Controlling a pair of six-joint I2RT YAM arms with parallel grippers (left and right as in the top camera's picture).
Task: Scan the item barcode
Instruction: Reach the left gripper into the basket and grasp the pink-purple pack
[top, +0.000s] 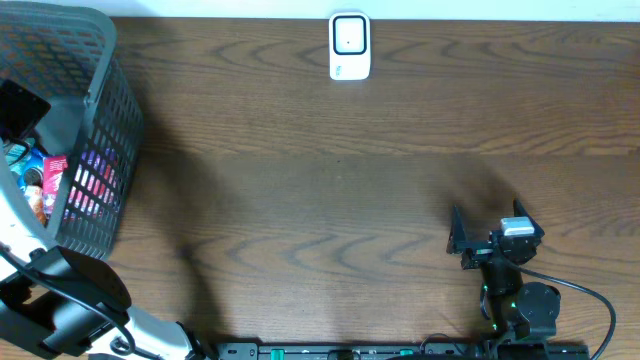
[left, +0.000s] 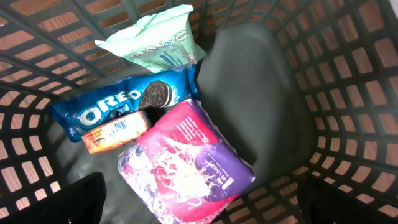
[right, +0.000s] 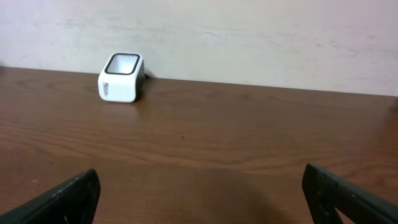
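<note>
1. The step in hand looks like picking an item out of the basket (top: 108, 120). The left gripper (left: 202, 186) hangs inside it, jaws spread wide with nothing between them.
2. The pink-and-purple packet (left: 186, 165) lies on top of the pile, directly under that gripper, so it seems the natural target. An orange packet (left: 115, 134) touches it at its 10 o'clock, with the Oreo pack (left: 121, 102) just beyond. A mint-green pouch (left: 155, 43) sits at 12 o'clock.
3. Come straight down so the fingers straddle the packet's narrower width. Keep the 9 o'clock finger off the orange packet so that only one item lifts.
4. The packet looks soft and glossy. Close on its body, not on a loose edge, or it may sag or slip.
5. I cannot tell where its barcode is, so be ready to turn the packet once it is lifted.
6. On the table (top: 300, 180), seen from overhead, the scanner (top: 349, 45) stands at 12 o'clock, well apart from the basket at 10 o'clock. Clear the basket wall before travelling.
7. The right gripper (right: 199, 180) waits at 5 o'clock, wide and empty, facing the scanner.
</note>
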